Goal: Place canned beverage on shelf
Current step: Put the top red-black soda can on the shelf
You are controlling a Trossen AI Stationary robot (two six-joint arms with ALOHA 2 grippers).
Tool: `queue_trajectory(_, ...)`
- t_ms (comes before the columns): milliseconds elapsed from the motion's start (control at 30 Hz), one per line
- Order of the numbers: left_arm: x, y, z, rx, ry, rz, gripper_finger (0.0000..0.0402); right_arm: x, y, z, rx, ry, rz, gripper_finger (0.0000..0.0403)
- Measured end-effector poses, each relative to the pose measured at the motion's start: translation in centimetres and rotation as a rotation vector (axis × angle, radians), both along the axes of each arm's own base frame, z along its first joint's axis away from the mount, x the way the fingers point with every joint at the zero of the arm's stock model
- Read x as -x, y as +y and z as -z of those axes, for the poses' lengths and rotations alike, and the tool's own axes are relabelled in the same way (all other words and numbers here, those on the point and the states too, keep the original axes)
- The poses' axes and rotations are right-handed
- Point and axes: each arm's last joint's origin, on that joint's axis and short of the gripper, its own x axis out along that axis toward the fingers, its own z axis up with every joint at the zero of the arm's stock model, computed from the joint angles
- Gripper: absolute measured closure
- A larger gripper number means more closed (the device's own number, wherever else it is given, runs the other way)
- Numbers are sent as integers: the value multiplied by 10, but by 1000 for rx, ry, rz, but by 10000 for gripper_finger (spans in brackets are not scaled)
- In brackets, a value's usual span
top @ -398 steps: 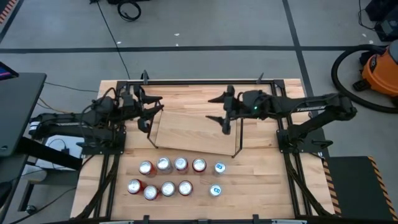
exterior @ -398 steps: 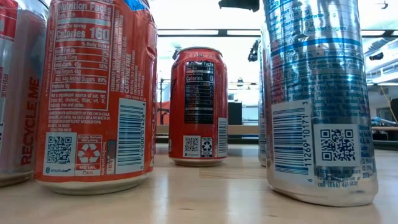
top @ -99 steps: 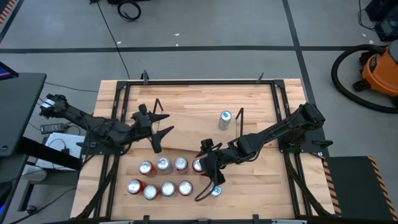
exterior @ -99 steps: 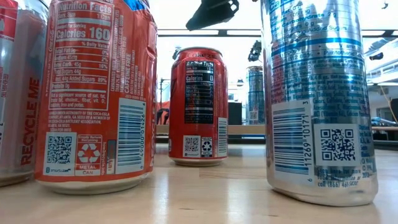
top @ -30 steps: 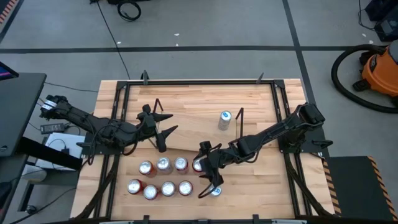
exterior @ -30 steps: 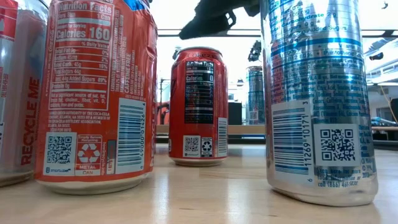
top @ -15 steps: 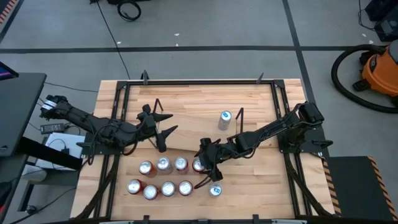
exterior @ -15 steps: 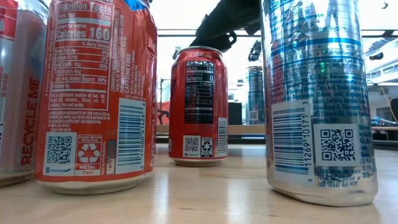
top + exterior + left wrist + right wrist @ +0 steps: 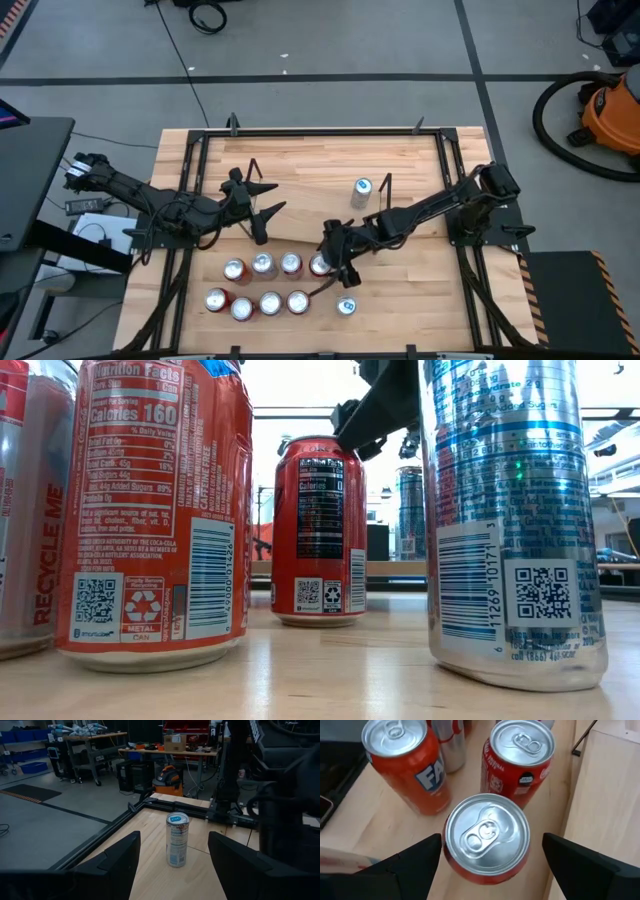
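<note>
The right gripper [image 9: 487,855] is hovering with jaws wide over a red can [image 9: 486,836] at the table's six o'clock; next it needs lowering and closing. Beyond, the shelf [image 9: 300,205] is carrying a silver can [image 9: 361,191] toward two o'clock. At nine o'clock, the left gripper [image 9: 258,212] is waiting, part-open and empty.

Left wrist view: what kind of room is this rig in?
Likely a workshop or robotics lab: an orange shop vacuum on a bare concrete floor, and workbenches piled with boxes and gear behind the table.
</note>
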Motion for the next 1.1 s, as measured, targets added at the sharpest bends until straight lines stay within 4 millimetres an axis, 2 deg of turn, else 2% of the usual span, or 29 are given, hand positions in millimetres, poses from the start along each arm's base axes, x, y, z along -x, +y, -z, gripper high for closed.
queue_trajectory(500, 0, 0, 0, 0, 0, 0, 157, -4, -2, -4, -48, -40, 13, 50)
queue_trajectory(700, 0, 0, 0, 0, 0, 0, 157, -4, 2, -3, -44, -44, -26, 27)
queue_trajectory(833, 0, 0, 0, 0, 0, 0, 157, -7, 7, 5, -31, -41, -49, 6)
queue_trajectory(1100, 0, 0, 1, -2, 5, 0, 157, -8, 3, 8, -18, -29, -43, 9)
